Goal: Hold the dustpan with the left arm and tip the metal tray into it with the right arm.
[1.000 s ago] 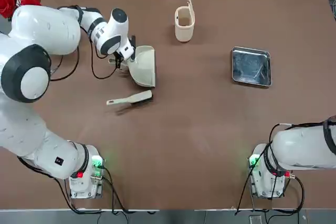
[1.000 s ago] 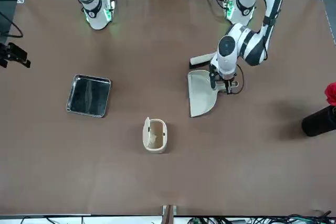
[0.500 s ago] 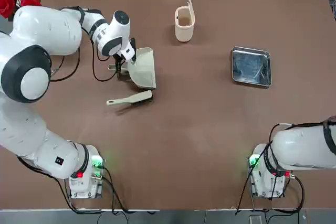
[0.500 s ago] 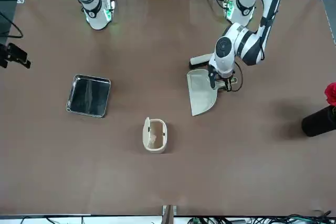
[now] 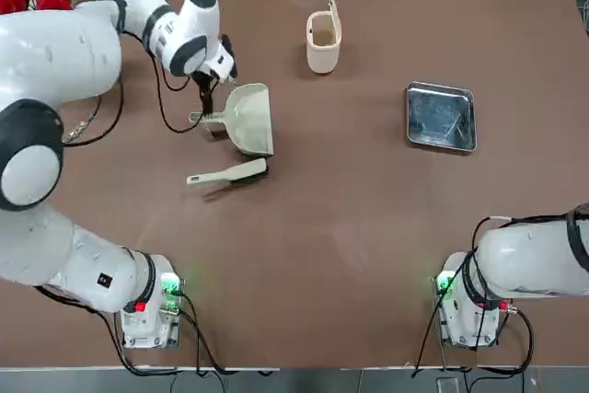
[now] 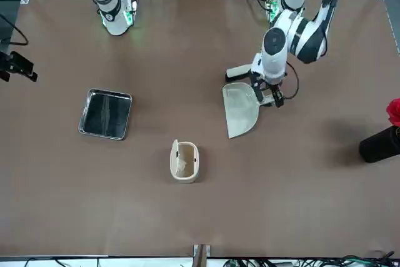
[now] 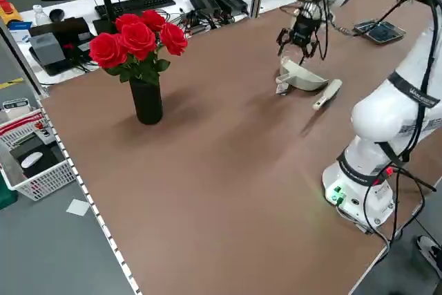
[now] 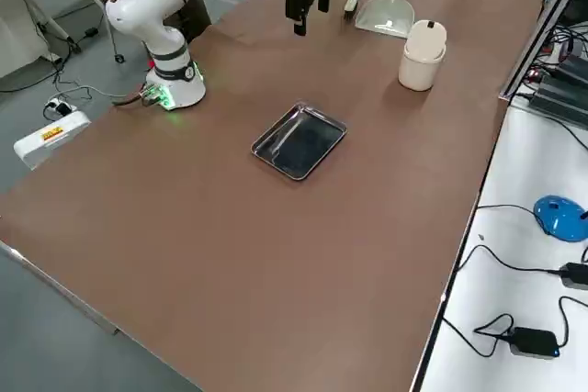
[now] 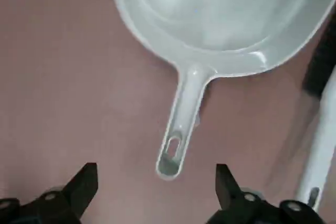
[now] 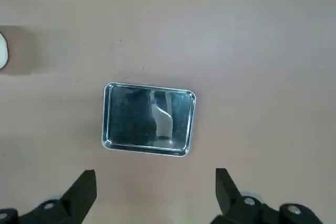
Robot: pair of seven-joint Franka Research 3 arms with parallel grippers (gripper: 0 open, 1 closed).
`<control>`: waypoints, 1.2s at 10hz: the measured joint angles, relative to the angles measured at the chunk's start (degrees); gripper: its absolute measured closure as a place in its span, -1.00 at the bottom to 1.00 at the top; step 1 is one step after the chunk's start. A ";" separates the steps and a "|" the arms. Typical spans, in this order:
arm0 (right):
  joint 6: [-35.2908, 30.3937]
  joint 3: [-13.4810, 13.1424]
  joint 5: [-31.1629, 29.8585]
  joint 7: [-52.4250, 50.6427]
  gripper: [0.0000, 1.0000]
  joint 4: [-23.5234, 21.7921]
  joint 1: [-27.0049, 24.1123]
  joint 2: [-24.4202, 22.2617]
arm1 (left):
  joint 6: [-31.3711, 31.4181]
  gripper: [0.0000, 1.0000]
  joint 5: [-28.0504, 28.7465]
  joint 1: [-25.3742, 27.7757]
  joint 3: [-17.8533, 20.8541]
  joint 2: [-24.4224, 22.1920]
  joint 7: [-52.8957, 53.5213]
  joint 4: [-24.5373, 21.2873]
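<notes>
Seen from overhead, the robot's side at six o'clock, the brown tabletop (image 5: pixel 322 255) bears a metal tray (image 5: pixel 442 117) at two o'clock, cream bin (image 5: pixel 323 48) at twelve, dustpan (image 5: pixel 250 120) at eleven, vase (image 7: pixel 146 101) of red roses (image 7: pixel 138 41) at ten and brush (image 5: pixel 225 175) at nine.

Clock datum: 12 lies across the table (image 5: pixel 368 227) from my bases.
Top view: overhead, looking down my way, toward 12; worktop cut off at left and right.
Front view: raised at 12, facing me at 6; shares the dustpan (image 5: pixel 248 120) and metal tray (image 5: pixel 441 117) with the top view.
Left side view: raised at 9, looking diagonally down toward 3; roses (image 7: pixel 138 39) nearer it than the dustpan.
Right side view: raised at 3, looking diagonally down toward 9; metal tray nearer, dustpan farther.
Left wrist view: on my wrist, close above the dustpan, cropping its scoop.
Right wrist view: looks down from farther off, whole metal tray framed.
</notes>
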 joint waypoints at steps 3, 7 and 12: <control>0.07 -0.02 -0.05 0.00 -1.00 0.00 -0.09 -0.01 | -8.03 -0.98 -1.39 5.96 -0.06 -3.73 -12.83 5.05; 0.23 0.02 -0.08 0.00 -1.00 0.01 -0.10 -0.09 | -30.39 -0.98 -10.98 14.22 0.22 -3.86 -20.43 29.10; 0.46 0.04 -0.11 0.00 -1.00 0.01 -0.11 -0.16 | -38.36 -0.98 -16.56 23.09 0.37 -3.88 -24.87 45.38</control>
